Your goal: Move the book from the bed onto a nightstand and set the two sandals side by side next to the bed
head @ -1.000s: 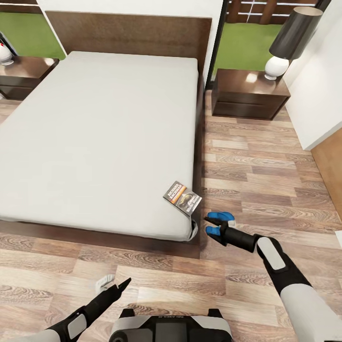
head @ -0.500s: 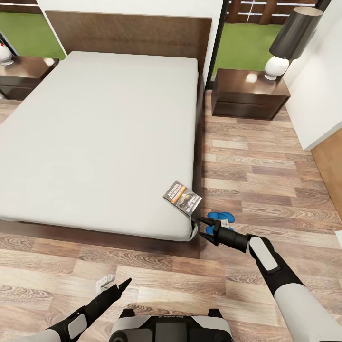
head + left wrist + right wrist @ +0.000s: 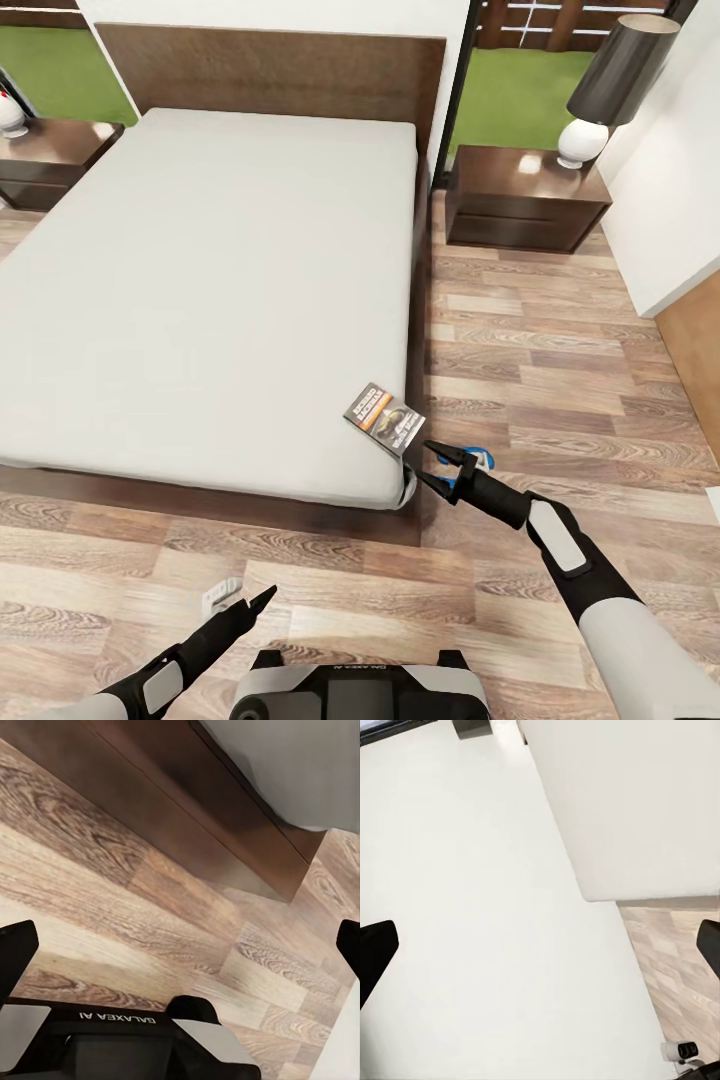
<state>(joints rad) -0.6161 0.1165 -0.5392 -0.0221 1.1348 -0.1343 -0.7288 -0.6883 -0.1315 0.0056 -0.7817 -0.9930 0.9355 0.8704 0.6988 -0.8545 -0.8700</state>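
Dark-covered, the book [image 3: 384, 417] is lying at the mattress corner of the bed [image 3: 210, 290], lower centre of the head view, where we are hovering our right gripper [image 3: 432, 467] with jaws spread and nothing between them. Blue sandals [image 3: 468, 462] are sitting on the floor underneath it. We are judging that a shallow approach risks nudging the thin book off the edge; our left gripper [image 3: 262, 596] is idling low left, its fingers parted.

Wood-plank floor [image 3: 112, 892] beside the bed [image 3: 217, 802] frame, left gripper [image 3: 180, 952] fingertips at both edges.
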